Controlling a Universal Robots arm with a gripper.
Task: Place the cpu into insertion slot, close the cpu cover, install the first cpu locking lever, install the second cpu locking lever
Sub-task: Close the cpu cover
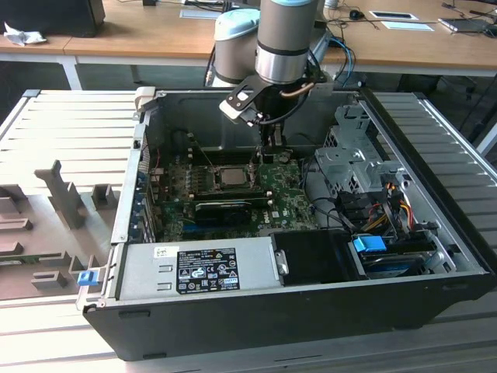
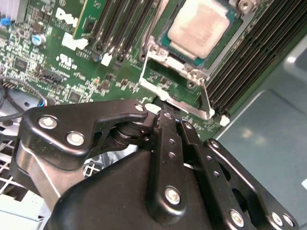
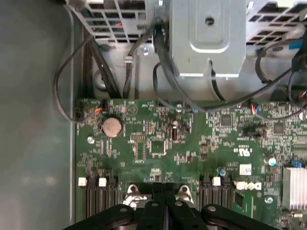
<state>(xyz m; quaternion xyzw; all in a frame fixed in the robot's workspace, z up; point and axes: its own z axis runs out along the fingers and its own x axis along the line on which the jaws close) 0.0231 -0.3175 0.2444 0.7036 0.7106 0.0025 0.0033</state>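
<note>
Black robot gripper, fingers drawn together, noses the edge of the thin silver-grey metal cpu cover, apparently open; near it the small square silver-faced cpu sits in the black square insertion slot; the cover wants swinging down squarely, clear of the chip's face.

cpu in the insertion slot, slot on the motherboard, drive cage at the exterior view's right

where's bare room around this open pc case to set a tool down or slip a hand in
Bare ribbed tabletop runs beside the case at the exterior view's right, and beyond the grey fixtures at its left. Inside is crowded: the gripper beside the cpu, cables by the drive cage.
</note>
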